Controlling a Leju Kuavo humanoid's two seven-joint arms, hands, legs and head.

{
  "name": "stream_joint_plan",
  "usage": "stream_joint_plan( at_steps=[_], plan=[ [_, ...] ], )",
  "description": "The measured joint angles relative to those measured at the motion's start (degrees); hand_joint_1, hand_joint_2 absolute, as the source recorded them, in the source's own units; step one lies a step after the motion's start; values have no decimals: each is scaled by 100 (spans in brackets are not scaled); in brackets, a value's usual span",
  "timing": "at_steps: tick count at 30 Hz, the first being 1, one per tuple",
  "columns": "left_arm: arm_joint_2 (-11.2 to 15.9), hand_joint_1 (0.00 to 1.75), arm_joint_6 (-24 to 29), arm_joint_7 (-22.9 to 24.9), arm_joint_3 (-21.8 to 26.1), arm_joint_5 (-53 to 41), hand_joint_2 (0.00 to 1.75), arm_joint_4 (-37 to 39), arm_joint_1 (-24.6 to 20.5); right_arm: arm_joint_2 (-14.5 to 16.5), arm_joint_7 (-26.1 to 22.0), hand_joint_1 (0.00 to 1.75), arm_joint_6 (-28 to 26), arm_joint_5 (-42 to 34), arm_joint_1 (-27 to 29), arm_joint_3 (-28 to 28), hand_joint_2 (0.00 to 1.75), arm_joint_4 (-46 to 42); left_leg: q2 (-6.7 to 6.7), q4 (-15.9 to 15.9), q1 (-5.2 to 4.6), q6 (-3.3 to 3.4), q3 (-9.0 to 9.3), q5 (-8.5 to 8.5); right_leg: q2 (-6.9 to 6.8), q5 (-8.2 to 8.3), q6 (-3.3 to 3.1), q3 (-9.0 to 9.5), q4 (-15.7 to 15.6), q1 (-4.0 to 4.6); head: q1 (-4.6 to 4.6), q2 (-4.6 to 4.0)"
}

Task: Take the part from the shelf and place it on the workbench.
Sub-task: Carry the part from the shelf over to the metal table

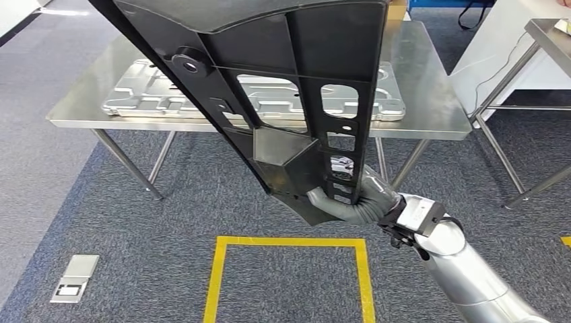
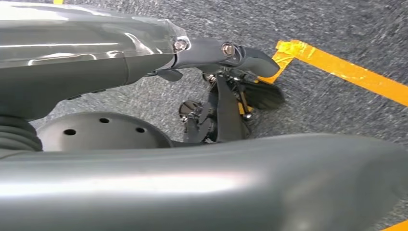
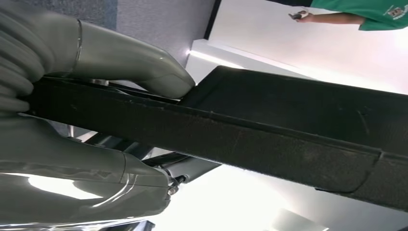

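Steel workbench (image 1: 431, 114) ahead, right hand (image 1: 357, 202) gripping black part (image 1: 289, 87)

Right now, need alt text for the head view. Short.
The robot's right hand grips the lower end of a large black ribbed plastic part, held up and tilted in front of a steel workbench. A silver stamped metal panel lies on the bench, and yellow floor tape marks a square on grey carpet below.
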Motion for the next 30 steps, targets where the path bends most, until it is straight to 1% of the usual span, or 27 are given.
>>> stream_joint_plan(
  at_steps=[2, 3, 4, 5, 6, 7, 8, 9, 10, 11, 12, 13, 15, 16, 17, 18, 19, 20, 21, 22, 23, 24, 25, 26, 27, 28, 30],
  plan=[
    [-5, 0, -2, -4, 1, -13, 0, 0, -6, -3, -6, 175, -3, -4, 8, -15, 175, -29, 49, -175, 15, 60, 129, 62, -76, -52, 23, 23, 46, 19, 0, 0],
    [-9, 0, -3, -5, 2, -19, 0, 0, -6, -3, -11, 175, -4, -8, 4, -20, 175, -41, 81, -261, 33, 80, 197, 90, -145, -148, 26, -34, 206, 34, 1, 0],
    [-11, 0, -4, -7, 2, -23, 0, 0, -4, -3, -16, 175, -5, -10, 3, -22, 175, -44, 113, -305, 47, 88, 241, 99, -223, -291, 27, -167, 490, 33, 2, 0],
    [-11, 0, -2, -6, 4, -25, 0, 0, -2, -2, -19, 175, -5, -13, 9, -22, 175, -43, 134, -313, 52, 90, 262, 89, -271, -447, 39, -360, 841, 26, 3, 0],
    [-11, 0, -1, -4, 7, -25, 0, 0, 2, -2, -19, 175, -5, -13, 26, -21, 175, -42, 152, -304, 57, 78, 269, 71, -294, -555, 61, -549, 1162, 13, 3, 0],
    [-13, 0, 1, -3, 10, -25, 0, 0, 6, -2, -18, 175, -5, -13, 48, -21, 175, -42, 164, -290, 65, 60, 275, 46, -306, -572, 91, -680, 1354, -3, 3, 0],
    [-15, 0, 2, -1, 14, -24, 0, 0, 10, -2, -17, 175, -5, -13, 64, -21, 175, -42, 169, -266, 79, 33, 281, 15, -312, -479, 130, -710, 1344, -18, 3, 0],
    [-19, 0, 2, 2, 19, -24, 0, 0, 12, -2, -17, 175, -5, -14, 70, -21, 175, -42, 170, -227, 102, -3, 290, -27, -315, -284, 175, -621, 1105, -35, 3, 0],
    [-22, 0, 2, 3, 23, -24, 0, 0, 13, -2, -17, 175, -5, -14, 73, -21, 175, -42, 169, -169, 126, -51, 295, -85, -309, -87, 223, -465, 749, -54, 4, 0],
    [-19, 0, 3, 2, 30, -24, 0, 0, 11, -2, -17, 175, -4, -14, 75, -18, 175, -39, 162, -100, 135, -105, 288, -148, -282, 50, 252, -328, 446, -64, 10, -1],
    [-14, 0, 4, 2, 37, -24, 0, 0, 10, -2, -17, 175, -4, -14, 81, -16, 175, -38, 153, -36, 136, -153, 271, -201, -257, 115, 235, -237, 247, -72, 14, -1],
    [-9, 0, 5, 2, 43, -24, 0, 0, 10, -2, -16, 175, -4, -13, 88, -15, 175, -36, 143, 8, 127, -188, 254, -239, -233, 101, 194, -208, 184, -71, 16, -1],
    [-4, 0, 8, 3, 51, -24, 0, 0, 13, 2, -14, 175, -5, -15, 96, -17, 175, -37, 127, 32, 119, -211, 240, -264, -229, 56, 75, -222, 220, -67, 14, 0],
    [-4, 0, 9, 2, 53, -25, 0, 0, 14, 5, -14, 175, -6, -15, 95, -19, 175, -40, 166, 48, 118, -221, 245, -280, -247, 42, 39, -209, 220, -69, 13, 0],
    [-4, 0, 10, 1, 56, -27, 0, 0, 9, 9, -15, 175, -6, -17, 91, -19, 175, -44, 246, 125, 118, -238, 219, -321, -272, 25, 2, -187, 218, -74, 14, -1],
    [-4, 0, 10, -2, 57, -29, 0, 0, -3, 12, -16, 175, -6, -19, 88, -19, 175, -47, 345, 312, 116, -259, 130, -409, -308, 5, -34, -158, 214, -80, 12, 0],
    [-5, 0, 11, -4, 58, -33, 0, 0, -15, 13, -16, 175, -5, -20, 87, -20, 175, -50, 450, 615, 113, -280, -30, -535, -346, -18, -63, -131, 211, -78, 12, -1],
    [-5, 0, 11, -6, 58, -36, 0, 0, -27, 13, -16, 175, -5, -21, 87, -20, 175, -50, 516, 1006, 114, -294, -256, -679, -382, -43, -85, -108, 211, -74, 11, -2],
    [-6, 0, 10, -7, 58, -38, 0, 0, -33, 14, -16, 175, -4, -21, 88, -19, 175, -50, 542, 1394, 116, -299, -497, -791, -414, -68, -96, -86, 211, -70, 11, -1],
    [-7, 0, 10, -8, 58, -39, 0, 0, -30, 14, -16, 175, -4, -21, 89, -19, 175, -50, 551, 1655, 116, -293, -684, -812, -439, -96, -101, -59, 212, -65, 11, -2],
    [-7, 0, 9, -9, 59, -39, 0, 0, -23, 15, -16, 175, -4, -21, 90, -18, 175, -50, 555, 1714, 113, -273, -777, -715, -457, -127, -103, -20, 212, -58, 11, -2],
    [-7, 0, 7, -11, 60, -39, 0, 0, -15, 15, -16, 175, -4, -21, 89, -18, 175, -50, 557, 1541, 106, -238, -756, -505, -471, -164, -103, 33, 211, -50, 10, -1],
    [-7, 0, 5, -15, 62, -39, 0, 0, -10, 16, -16, 175, -4, -21, 86, -18, 175, -51, 559, 1192, 90, -188, -646, -229, -484, -206, -99, 95, 210, -42, 10, -1],
    [-4, 0, 4, -19, 64, -40, 0, 0, -8, 19, -16, 175, -3, -21, 82, -18, 175, -54, 569, 858, 68, -133, -518, -21, -496, -246, -89, 149, 201, -37, 11, -1],
    [-3, 0, 1, -23, 68, -42, 0, 0, -9, 23, -16, 175, -2, -21, 77, -17, 175, -58, 578, 586, 37, -82, -409, 121, -502, -275, -70, 188, 190, -36, 10, 0],
    [-2, 0, -1, -26, 71, -44, 0, 0, -12, 29, -16, 175, -1, -20, 73, -16, 175, -63, 586, 433, 7, -42, -346, 163, -507, -294, -45, 207, 175, -38, 9, 0],
    [-2, 0, -2, -35, 75, -48, 0, 0, -17, 39, -15, 175, 1, -20, 66, -16, 175, -75, 593, 330, -31, 10, -303, 84, -518, -309, 23, 215, 130, -37, 7, -1]
  ],
)
